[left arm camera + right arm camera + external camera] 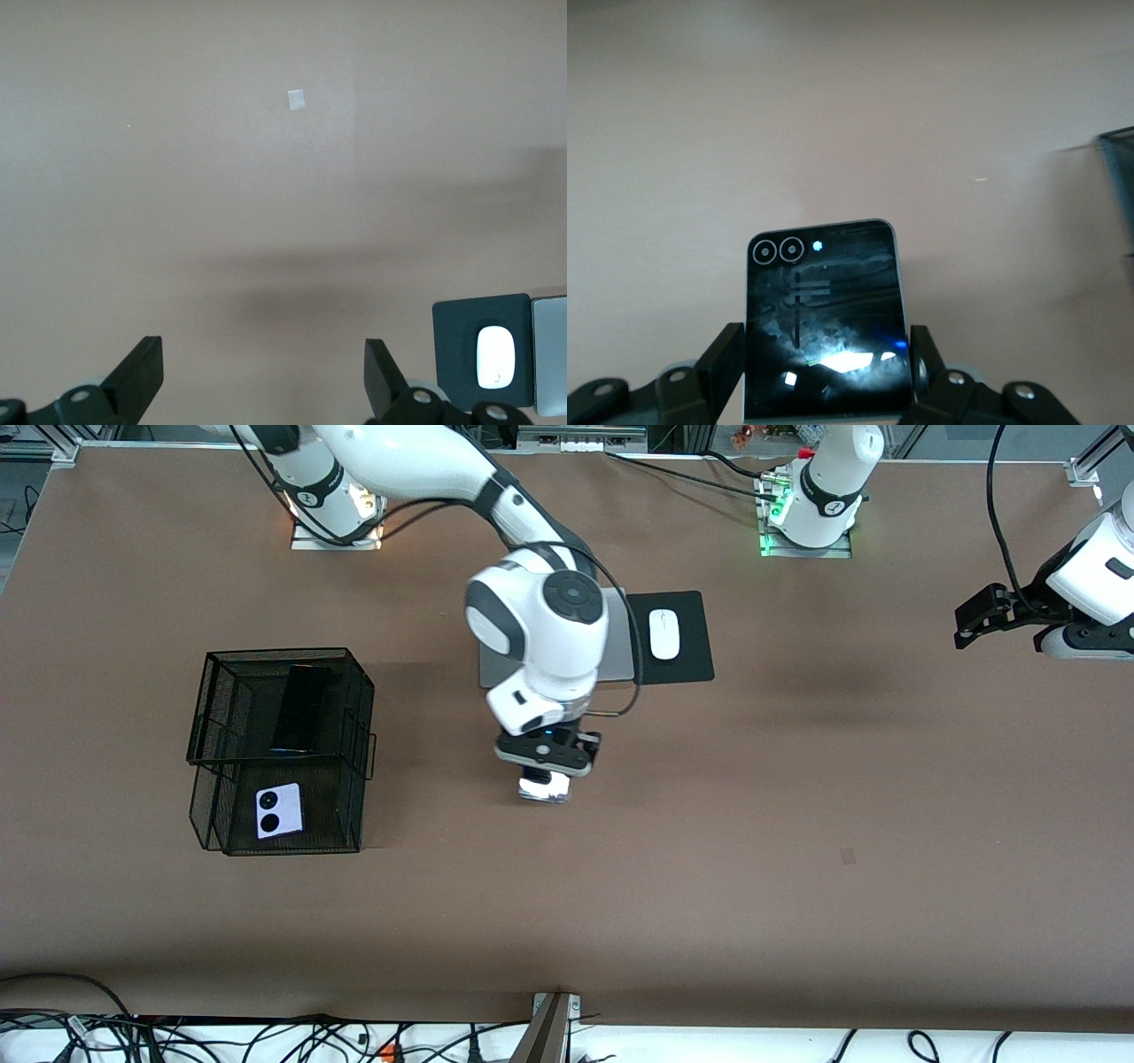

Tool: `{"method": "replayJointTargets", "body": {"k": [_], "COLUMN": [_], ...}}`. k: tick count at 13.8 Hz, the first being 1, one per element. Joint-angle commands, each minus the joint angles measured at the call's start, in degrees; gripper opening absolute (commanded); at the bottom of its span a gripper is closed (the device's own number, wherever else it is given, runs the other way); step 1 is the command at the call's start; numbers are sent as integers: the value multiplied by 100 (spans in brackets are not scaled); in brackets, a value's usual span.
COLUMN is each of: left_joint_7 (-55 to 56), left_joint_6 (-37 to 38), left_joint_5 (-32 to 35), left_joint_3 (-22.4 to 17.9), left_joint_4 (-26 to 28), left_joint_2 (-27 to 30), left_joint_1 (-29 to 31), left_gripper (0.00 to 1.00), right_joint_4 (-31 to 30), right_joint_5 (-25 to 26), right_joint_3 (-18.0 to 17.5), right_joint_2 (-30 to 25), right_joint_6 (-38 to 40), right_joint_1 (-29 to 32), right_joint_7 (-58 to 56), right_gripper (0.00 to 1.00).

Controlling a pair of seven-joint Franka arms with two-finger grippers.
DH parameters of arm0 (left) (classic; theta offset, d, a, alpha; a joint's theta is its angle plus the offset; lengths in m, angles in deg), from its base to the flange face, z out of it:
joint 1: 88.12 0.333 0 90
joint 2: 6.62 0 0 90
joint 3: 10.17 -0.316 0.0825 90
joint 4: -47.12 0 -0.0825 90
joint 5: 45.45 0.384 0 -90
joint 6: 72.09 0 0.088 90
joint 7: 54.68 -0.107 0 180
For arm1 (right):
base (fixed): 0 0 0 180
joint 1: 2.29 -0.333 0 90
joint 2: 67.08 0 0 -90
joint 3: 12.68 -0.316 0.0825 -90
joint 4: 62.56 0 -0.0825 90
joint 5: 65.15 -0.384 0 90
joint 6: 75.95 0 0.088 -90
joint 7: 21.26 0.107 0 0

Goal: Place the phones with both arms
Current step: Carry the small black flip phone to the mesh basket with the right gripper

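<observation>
Lilac-white phone (279, 810) lay nearest the front camera, flat in the lower tier of the black mesh basket (354, 691); the long black phone (301, 708) sat in the basket's upper tier, just above it. The small black phone (826, 319) was pinched at its side edges by the right gripper (545, 772), jaws wide around it, over bare table well apart from the basket, toward the left arm's end from it. Left gripper (979, 615) waited with fingers spread wide and holding nothing, far from the basket at the left arm's end. White mouse (664, 634) on its black pad (691, 660), beside the grey laptop (620, 655), lay farther from the camera than the basket.

Risks, judged: the edge grip looked shallow and the glass slick, so the phone might slip or tilt in transit. It could also clip the basket's wire rim or land on the lilac-white phone.
</observation>
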Motion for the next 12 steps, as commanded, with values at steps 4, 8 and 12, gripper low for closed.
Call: {"method": "replayJointTargets", "body": {"k": [4, 8, 12], "left_joint_7": [7, -10, 16], "left_joint_6": [134, 196, 205], "left_joint_5": [43, 43, 52], "left_joint_3": [39, 48, 57], "left_joint_4": [-175, -175, -183], "left_joint_2": [-67, -67, -67], "left_joint_1": [14, 14, 14], "left_gripper": [100, 100, 100], "right_joint_4": [-3969, -5132, -5757], "right_joint_5": [-52, -61, -87], "right_joint_3": [-116, 24, 1129], "right_joint_2": [-3025, -4458, -5120], "right_joint_6": [-851, -651, -456], "right_joint_1": [1010, 1837, 1927], "right_joint_7": [-1635, -3305, -4773], "right_gripper": [60, 60, 61]}}
